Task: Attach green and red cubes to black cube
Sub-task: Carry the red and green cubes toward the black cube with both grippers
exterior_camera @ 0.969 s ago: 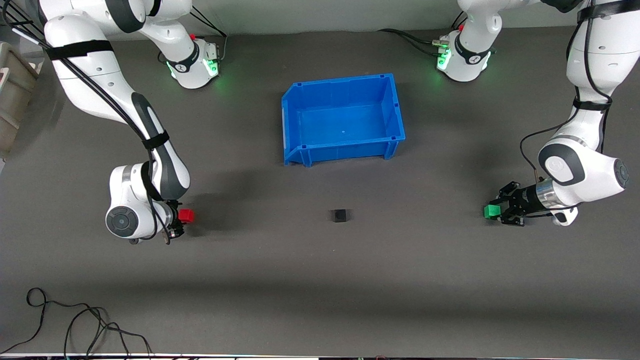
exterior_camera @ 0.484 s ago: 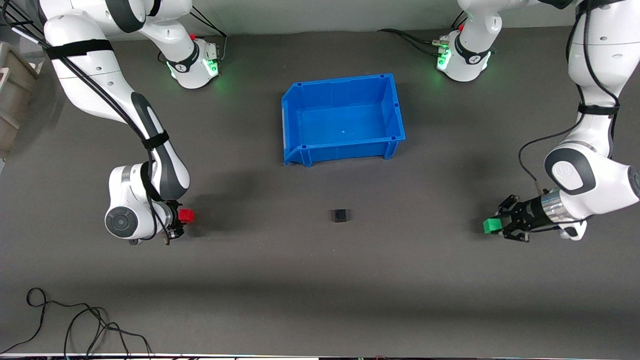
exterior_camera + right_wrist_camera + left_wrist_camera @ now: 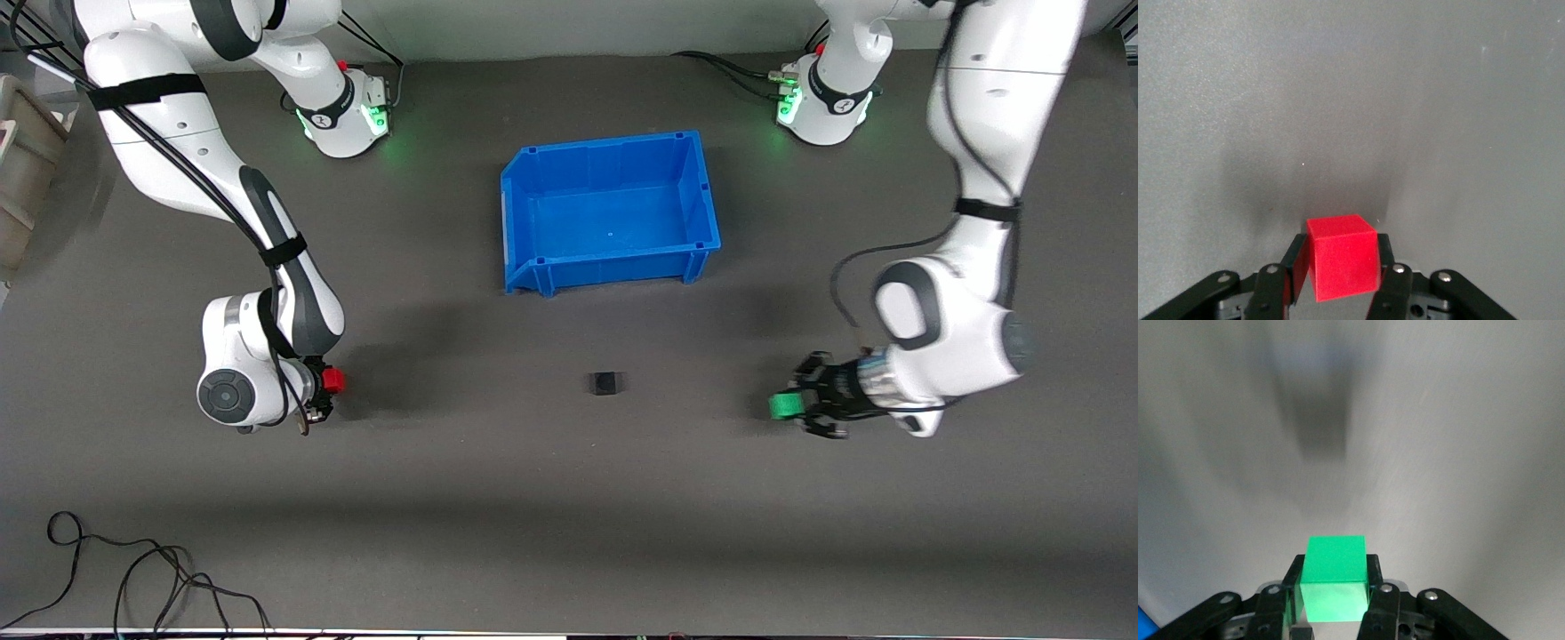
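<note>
The grey surface carries an empty blue bin toward the robots' bases, and nearer the front camera than the bin, roughly midway between the two arms, the black cube sits alone with nothing touching it. The left gripper hangs over the surface toward the left arm's end, well apart from the black cube, its jaws closed on the green cube; the left wrist view shows that green cube pinched squarely between the two fingers. The right gripper hangs over the surface toward the right arm's end, also well apart from the black cube, jaws closing on the red cube, which the right wrist view shows between the fingers at a slight tilt. As a judgement, the picking-up half is not quite done: only the green cube is in hand. What is left after that is everything that counts as attaching, namely bringing each cube to the black one and joining it to a face, and neither join has begun.
</note>
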Controlling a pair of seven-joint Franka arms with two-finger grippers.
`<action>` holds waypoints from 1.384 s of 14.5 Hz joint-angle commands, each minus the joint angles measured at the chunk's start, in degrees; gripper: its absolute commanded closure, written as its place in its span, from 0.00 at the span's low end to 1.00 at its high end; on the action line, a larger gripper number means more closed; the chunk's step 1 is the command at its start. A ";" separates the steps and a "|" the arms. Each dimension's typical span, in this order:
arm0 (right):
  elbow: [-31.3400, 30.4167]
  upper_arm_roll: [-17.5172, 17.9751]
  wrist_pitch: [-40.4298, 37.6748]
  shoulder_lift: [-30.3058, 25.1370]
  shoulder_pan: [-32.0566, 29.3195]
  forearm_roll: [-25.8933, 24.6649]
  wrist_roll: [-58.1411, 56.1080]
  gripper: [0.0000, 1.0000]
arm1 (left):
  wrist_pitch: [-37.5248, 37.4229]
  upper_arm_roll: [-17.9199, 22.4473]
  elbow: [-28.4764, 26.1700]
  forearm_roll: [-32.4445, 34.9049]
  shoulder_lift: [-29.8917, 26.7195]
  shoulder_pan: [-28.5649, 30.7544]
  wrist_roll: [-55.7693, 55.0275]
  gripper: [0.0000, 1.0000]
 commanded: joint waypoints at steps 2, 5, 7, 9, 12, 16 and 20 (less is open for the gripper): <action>3.80 -0.29 -3.26 0.31 0.59 -1.63 1.03 0.64 | 5.88 1.13 1.06 -0.73 3.10 -9.16 -8.15 0.74; 9.33 -0.03 -10.82 0.23 5.23 -0.93 2.95 0.65 | 8.52 0.96 3.60 -0.73 6.26 -13.73 -11.30 0.74; 12.32 -0.03 -12.94 0.22 9.27 -0.93 8.74 0.65 | 9.76 0.96 6.41 -0.64 8.72 -16.55 -15.70 0.74; 14.26 0.06 -13.04 0.75 13.06 -0.84 11.13 0.65 | 10.90 0.96 8.00 -0.64 10.22 -18.40 -18.08 0.74; 22.49 0.23 -12.42 6.35 16.14 4.67 14.29 0.65 | 11.95 0.96 9.58 -0.56 11.72 -20.16 -21.16 0.74; 33.60 0.23 -9.81 14.98 21.41 7.86 21.06 0.65 | 12.84 0.96 9.67 -0.47 12.25 -21.13 -22.13 0.74; 34.57 2.68 3.02 18.32 25.56 7.95 27.73 0.66 | 12.92 0.96 9.85 -0.56 12.25 -21.92 -23.97 0.74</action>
